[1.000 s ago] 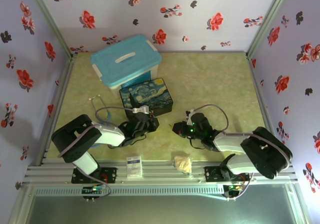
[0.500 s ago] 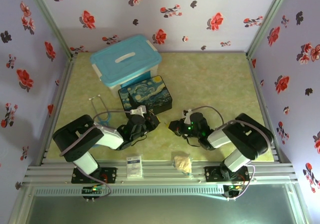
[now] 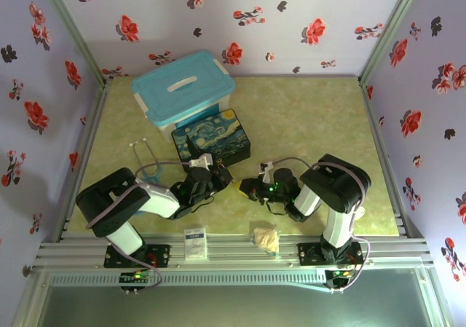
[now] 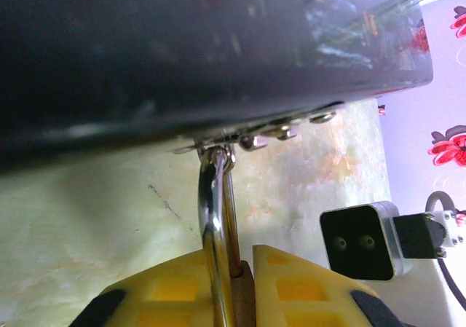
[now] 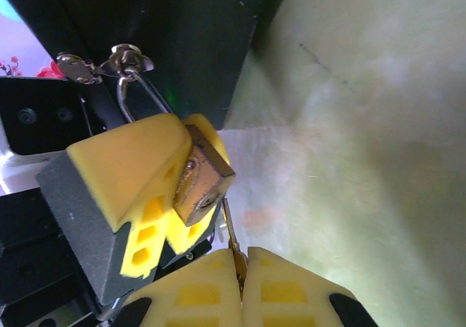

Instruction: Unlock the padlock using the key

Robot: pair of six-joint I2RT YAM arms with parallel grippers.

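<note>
Two arms are counted: the left arm [image 3: 120,203] and the right arm [image 3: 335,188]. One painted box [image 3: 212,141] is seen. Behind it one bin [image 3: 183,88] is counted, and left of it one stethoscope [image 3: 145,165]. At its front are one padlock [image 5: 200,185] and one key [image 5: 231,234] — nearer than the box, one card [image 3: 194,242] and one wad [image 3: 266,237].

Open worktop [image 3: 313,116] stretches across the right side and rear. The starry-night box [image 3: 212,139] and blue-lidded bin [image 3: 183,89] wall off the left rear, with stethoscope tubing [image 3: 149,170] lying beside them.
</note>
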